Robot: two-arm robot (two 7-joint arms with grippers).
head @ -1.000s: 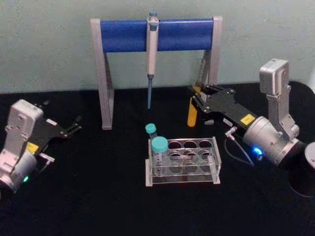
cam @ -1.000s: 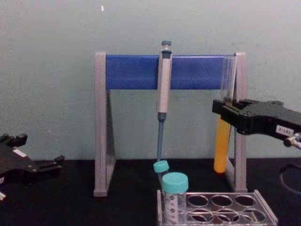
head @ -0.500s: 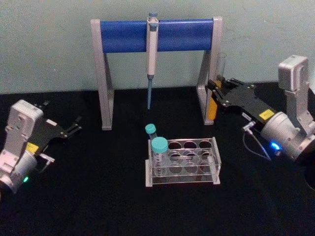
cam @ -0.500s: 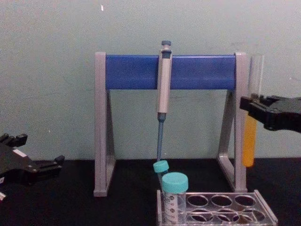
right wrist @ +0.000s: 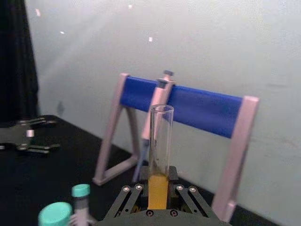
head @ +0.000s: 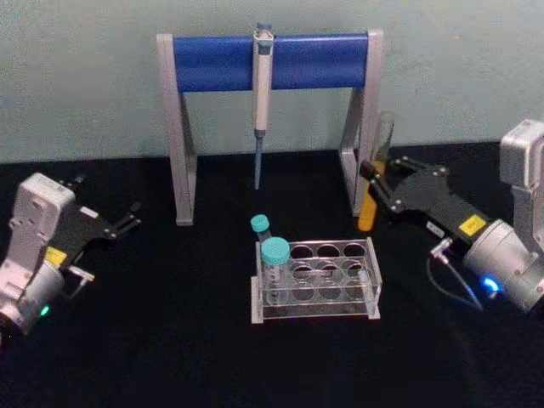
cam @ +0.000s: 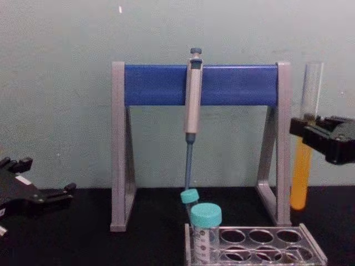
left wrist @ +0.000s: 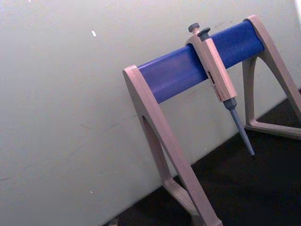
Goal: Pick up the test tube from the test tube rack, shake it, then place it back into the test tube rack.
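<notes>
My right end effector [cam: 303, 125] is clamped on the test tube [cam: 301, 176], holding it upright by its middle. The orange-yellow liquid fills its lower half and the open mouth points up. The tube is out of the test tube rack [head: 343, 263], behind it and to the right, just beside the right leg of the pipette stand [head: 272, 59]. Two teal-capped tubes [head: 274, 252] stand at the rack's left end. My left end effector [head: 106, 200] rests low over the black counter [head: 170, 340] at far left, its fingers spread and empty.
</notes>
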